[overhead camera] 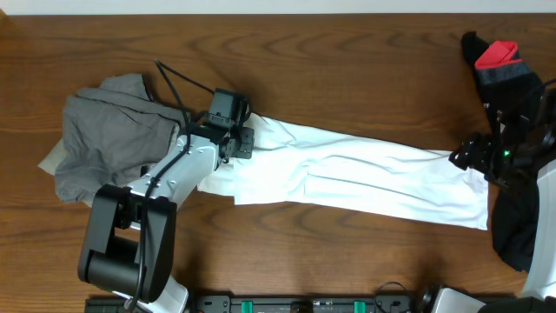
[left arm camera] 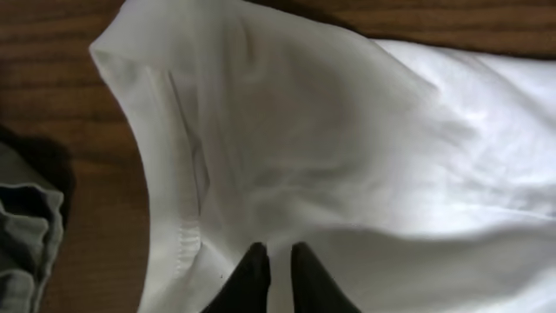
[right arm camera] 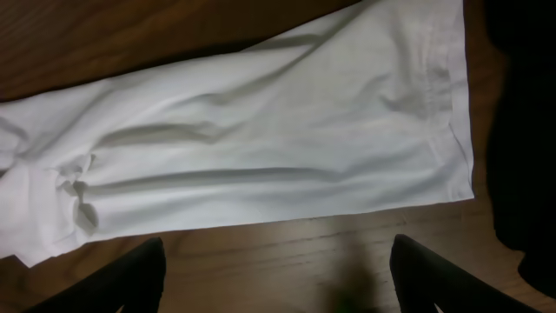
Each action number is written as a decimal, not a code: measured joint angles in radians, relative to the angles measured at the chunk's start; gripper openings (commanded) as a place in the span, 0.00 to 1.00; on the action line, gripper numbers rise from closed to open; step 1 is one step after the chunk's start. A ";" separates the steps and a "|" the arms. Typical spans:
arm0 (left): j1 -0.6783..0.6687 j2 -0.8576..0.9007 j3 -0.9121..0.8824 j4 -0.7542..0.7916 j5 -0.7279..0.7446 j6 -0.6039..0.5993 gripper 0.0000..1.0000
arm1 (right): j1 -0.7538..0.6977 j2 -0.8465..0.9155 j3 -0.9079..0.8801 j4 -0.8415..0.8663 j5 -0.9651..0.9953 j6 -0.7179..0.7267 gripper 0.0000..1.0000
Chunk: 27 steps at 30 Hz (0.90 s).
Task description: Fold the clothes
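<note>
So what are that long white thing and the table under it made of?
The white garment looks like soft, matte knit cloth, probably cotton: it wrinkles, drapes flat and has stitched hems. The table shows dark brown wood grain with a slight sheen; whether it is solid wood or a printed veneer, I cannot tell.

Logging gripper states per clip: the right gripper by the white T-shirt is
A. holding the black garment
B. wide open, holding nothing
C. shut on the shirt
B: the fingers of the right gripper stand far apart with no cloth between them; the white T-shirt lies just beyond.
</note>
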 measured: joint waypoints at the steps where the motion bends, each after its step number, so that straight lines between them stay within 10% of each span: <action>1: 0.000 0.000 0.000 0.000 0.000 0.001 0.14 | 0.000 0.000 0.000 0.001 0.000 0.000 0.80; 4: 0.000 0.000 0.000 0.013 -0.017 0.014 0.38 | 0.000 0.000 0.000 0.001 0.000 0.000 0.80; 18: 0.033 0.068 0.000 0.110 -0.037 0.014 0.43 | 0.000 0.000 0.000 0.002 -0.002 0.000 0.79; 27: 0.033 0.072 0.000 0.140 0.017 0.038 0.06 | 0.000 0.000 0.000 0.000 -0.002 0.000 0.78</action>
